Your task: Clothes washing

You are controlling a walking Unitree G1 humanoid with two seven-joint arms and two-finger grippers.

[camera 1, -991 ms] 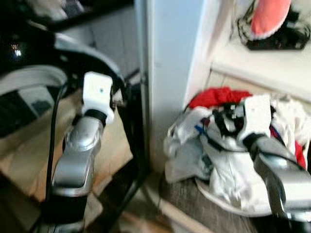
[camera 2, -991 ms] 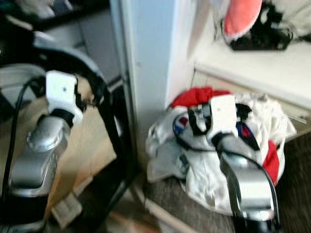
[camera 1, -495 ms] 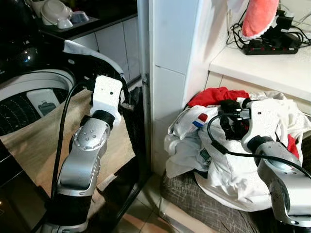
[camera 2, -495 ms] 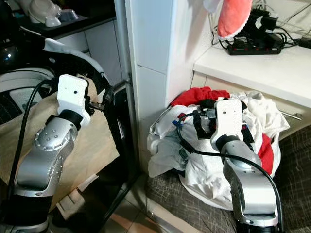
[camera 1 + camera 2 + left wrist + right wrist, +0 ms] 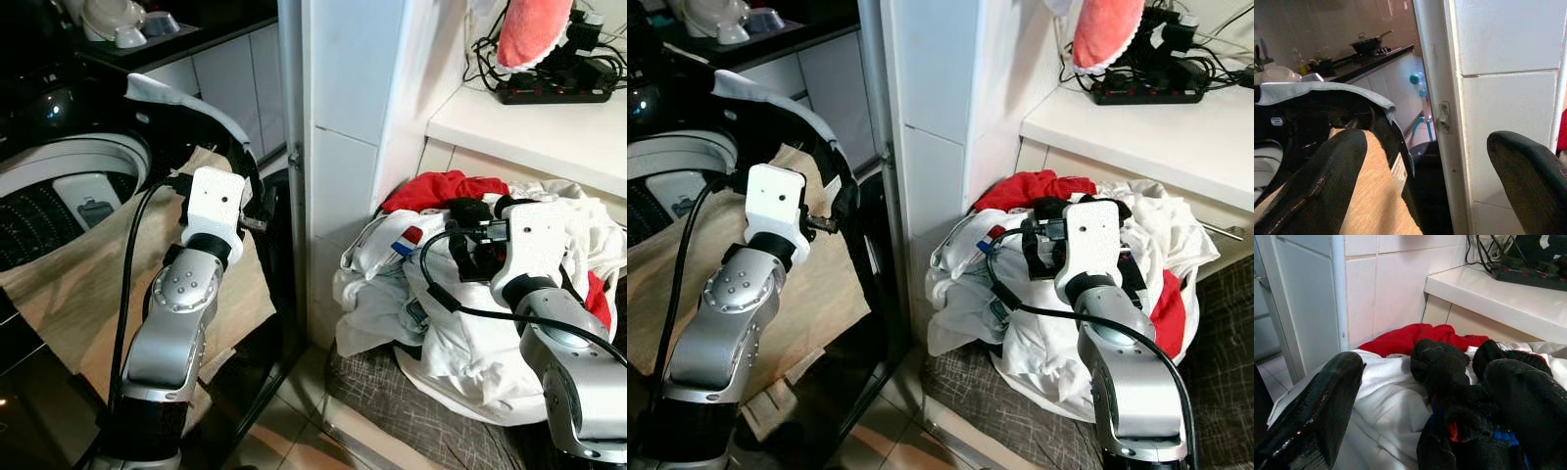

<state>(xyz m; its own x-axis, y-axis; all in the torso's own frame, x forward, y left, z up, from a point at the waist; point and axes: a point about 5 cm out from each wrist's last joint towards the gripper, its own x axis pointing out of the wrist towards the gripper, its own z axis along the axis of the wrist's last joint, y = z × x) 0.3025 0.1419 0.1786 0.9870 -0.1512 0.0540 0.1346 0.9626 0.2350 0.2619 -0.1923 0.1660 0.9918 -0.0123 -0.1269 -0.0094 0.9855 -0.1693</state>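
White tiles rise behind the clothes pile (image 5: 470, 294), beside the washing machine (image 5: 69, 186). Right gripper (image 5: 1415, 396), fingers wide, hovers over a black sock (image 5: 1449, 382). Left gripper (image 5: 1425, 176) waits, also spread. Push down first, then pinch.

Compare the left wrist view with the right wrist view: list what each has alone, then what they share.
Left wrist view alone: the washing machine's dark raised lid draped with a grey cloth, a tan fabric, a kitchen counter with a pan.

Right wrist view alone: a black garment on the laundry pile; a power strip on a shelf.

Both: open black fingers, the pile's red garment and the white tiled pillar.
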